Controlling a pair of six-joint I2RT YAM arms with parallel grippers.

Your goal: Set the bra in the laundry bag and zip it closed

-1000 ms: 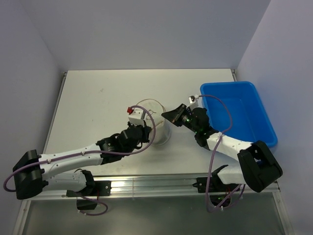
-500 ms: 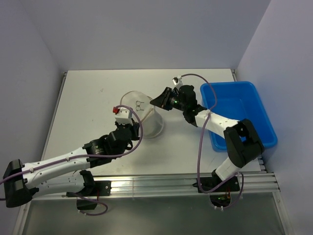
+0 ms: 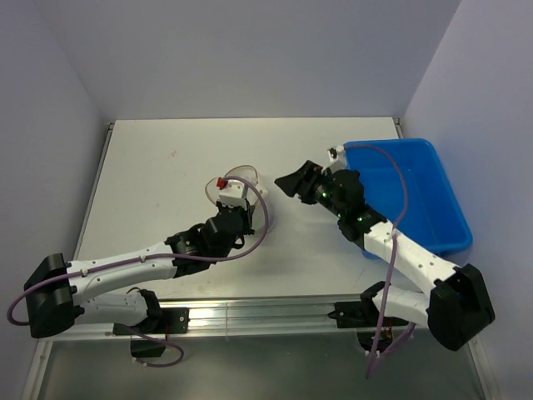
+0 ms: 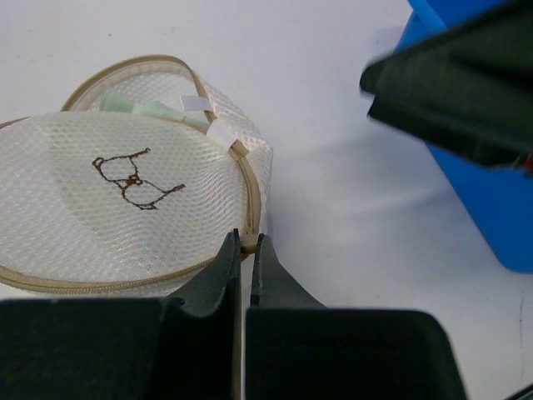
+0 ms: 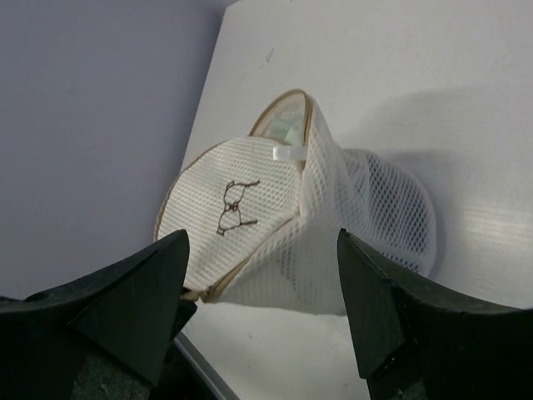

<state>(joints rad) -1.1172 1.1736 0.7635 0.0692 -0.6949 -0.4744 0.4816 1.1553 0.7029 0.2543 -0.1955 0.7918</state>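
Left gripper (image 4: 246, 250) pinched shut on the laundry bag's (image 5: 366, 208) zip rim (image 4: 252, 187); right gripper (image 5: 262, 275) spread wide, empty.
Clamps the tan rim at the lid's (image 4: 100, 200) 4 o'clock, likely to anchor the mesh against a zipper pull. Hovers open at the bag's 3 o'clock from above, near but apart. Leaves a gap at the lid's 12 o'clock, pale green fabric (image 4: 133, 106) inside, probably the bra. Lies mid-table (image 3: 158, 158), blue bin (image 3: 433, 192) at 3 o'clock.
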